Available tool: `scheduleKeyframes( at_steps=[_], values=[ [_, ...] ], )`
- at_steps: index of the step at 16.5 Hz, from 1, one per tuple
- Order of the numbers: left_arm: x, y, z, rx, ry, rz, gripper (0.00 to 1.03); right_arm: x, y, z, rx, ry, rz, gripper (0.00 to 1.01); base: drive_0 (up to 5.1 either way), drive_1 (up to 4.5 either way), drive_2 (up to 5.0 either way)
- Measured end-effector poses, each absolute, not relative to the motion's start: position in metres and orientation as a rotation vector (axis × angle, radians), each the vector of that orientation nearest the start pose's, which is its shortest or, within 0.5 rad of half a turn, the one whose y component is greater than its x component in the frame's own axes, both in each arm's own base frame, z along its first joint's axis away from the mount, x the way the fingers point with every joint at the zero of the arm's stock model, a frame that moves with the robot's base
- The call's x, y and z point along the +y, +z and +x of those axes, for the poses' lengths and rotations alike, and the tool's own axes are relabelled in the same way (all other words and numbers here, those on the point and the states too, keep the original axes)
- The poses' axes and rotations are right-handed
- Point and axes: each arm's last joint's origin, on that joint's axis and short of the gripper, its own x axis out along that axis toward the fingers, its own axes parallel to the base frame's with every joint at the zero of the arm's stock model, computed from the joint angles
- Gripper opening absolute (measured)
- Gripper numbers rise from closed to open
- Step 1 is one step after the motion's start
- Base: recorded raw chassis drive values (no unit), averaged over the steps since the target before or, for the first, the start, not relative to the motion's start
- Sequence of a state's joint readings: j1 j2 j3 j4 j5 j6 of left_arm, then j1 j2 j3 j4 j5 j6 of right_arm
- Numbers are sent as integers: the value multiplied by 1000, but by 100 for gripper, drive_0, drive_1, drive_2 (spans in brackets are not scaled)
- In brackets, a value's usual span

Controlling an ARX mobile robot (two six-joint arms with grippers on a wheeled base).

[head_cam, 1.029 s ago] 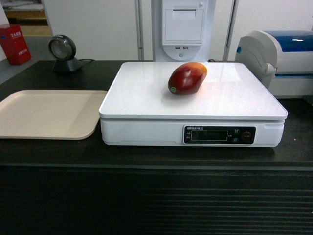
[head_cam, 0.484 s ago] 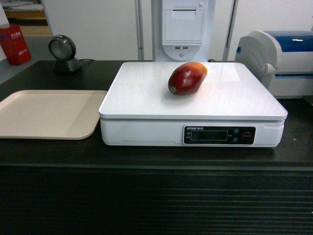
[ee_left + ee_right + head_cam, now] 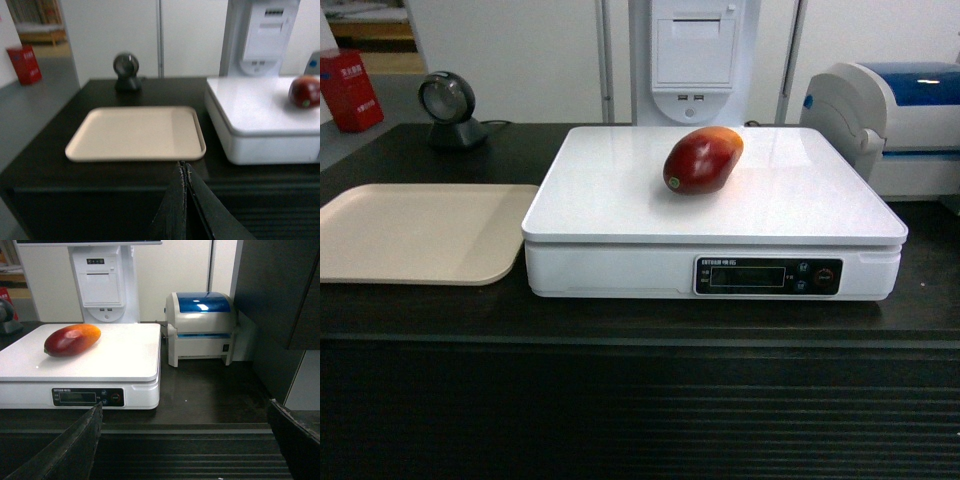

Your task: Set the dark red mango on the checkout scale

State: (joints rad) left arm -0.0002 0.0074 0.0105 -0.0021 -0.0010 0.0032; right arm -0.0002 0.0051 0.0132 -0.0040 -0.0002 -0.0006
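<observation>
The dark red mango (image 3: 702,160) lies on its side on the white platter of the scale (image 3: 620,205), orange end toward the back right; nothing holds it. The scale stands on the black checkout counter (image 3: 620,320). In the right wrist view the mango (image 3: 72,339) rests on the scale (image 3: 130,355), and my right gripper (image 3: 185,410) hangs open and empty in front of the counter's ribbed face. In the left wrist view my left gripper (image 3: 183,165) is shut on nothing, low before the counter edge, with the mango (image 3: 304,92) far right on the scale (image 3: 250,115). Neither gripper shows in the head view.
A beige tray (image 3: 410,232) lies left of the scale. A round black scanner (image 3: 450,110) stands at the back left, a white-and-blue printer (image 3: 895,125) at the back right, a white terminal post (image 3: 692,60) behind the scale. A red box (image 3: 350,90) sits far left.
</observation>
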Motion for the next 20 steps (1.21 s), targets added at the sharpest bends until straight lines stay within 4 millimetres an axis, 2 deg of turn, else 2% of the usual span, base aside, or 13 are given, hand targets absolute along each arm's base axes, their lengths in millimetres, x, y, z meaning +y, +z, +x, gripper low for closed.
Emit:
scheduleKeyframes(
  at_steps=[8, 9, 13, 14, 15, 16, 20],
  values=[
    [0, 166, 98, 1, 0, 2, 4, 0, 167, 97, -4, 0, -1, 98, 0, 0, 0],
    [0, 166, 98, 1, 0, 2, 9, 0, 167, 97, -4, 0, -1, 98, 0, 0, 0],
    [0, 166, 98, 1, 0, 2, 56, 0, 167, 97, -4, 0, -1, 98, 0, 0, 0],
    [0, 166, 98, 1, 0, 2, 69, 0, 167, 97, -4, 0, -1, 98, 0, 0, 0],
    [0, 166, 98, 1, 0, 2, 92, 0, 167, 97, -4, 0, -1, 98, 0, 0, 0],
    [0, 166, 98, 1, 0, 2, 98, 0, 167, 97, -4, 0, -1, 98, 0, 0, 0],
    [0, 166, 98, 1, 0, 2, 98, 0, 167, 97, -4, 0, -1, 98, 0, 0, 0]
  ],
)
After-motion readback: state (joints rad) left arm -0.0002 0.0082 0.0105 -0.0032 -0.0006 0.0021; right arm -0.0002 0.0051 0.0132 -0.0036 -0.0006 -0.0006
